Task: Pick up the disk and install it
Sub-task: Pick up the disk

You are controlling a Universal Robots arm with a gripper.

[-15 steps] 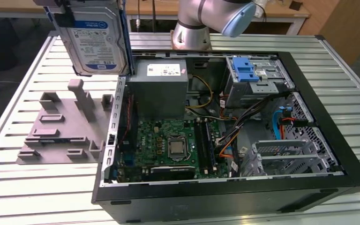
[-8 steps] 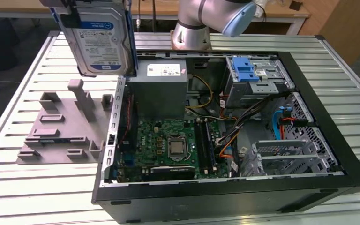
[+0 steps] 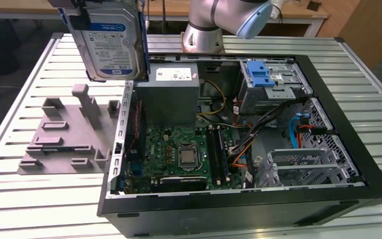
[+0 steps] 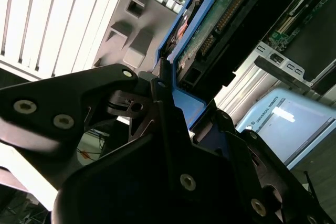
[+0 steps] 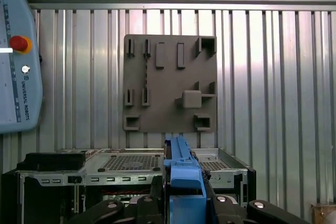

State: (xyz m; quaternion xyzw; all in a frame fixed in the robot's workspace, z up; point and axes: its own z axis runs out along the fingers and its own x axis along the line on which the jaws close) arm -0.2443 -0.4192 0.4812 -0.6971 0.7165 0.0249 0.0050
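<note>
Exterior view. The disk (image 3: 108, 42) hangs upright, label toward the camera, high over the computer case (image 3: 350, 124) wall on the exterior view's left. It is clear of that wall and of the grey fixture block (image 3: 65, 134) beside it. The drive bay (image 3: 265, 74) sits at the far right of the case, well apart from the disk, with the power-supply box (image 3: 167, 92) and loose cables (image 3: 270, 119) between them. Judged risks: a low crossing would clip the wall or the box, and a tilted entry would jam a rail at the bay mouth or snag wiring.

Second wrist view. The gripper (image 4: 189, 95) is closed narrow on the disk. Its black fingers (image 4: 131, 85) press a blue rail (image 4: 184, 109), with the board side of the disk showing beyond. The hold is on smooth plastic edges, so a knock could twist the disk in the grip.

First wrist view. The rail edge stands out from the gripper, above the case's near wall. The fixture block lies farther off on the slatted table (image 5: 273, 77), and a pendant (image 5: 16, 61) rests at the side.
</note>
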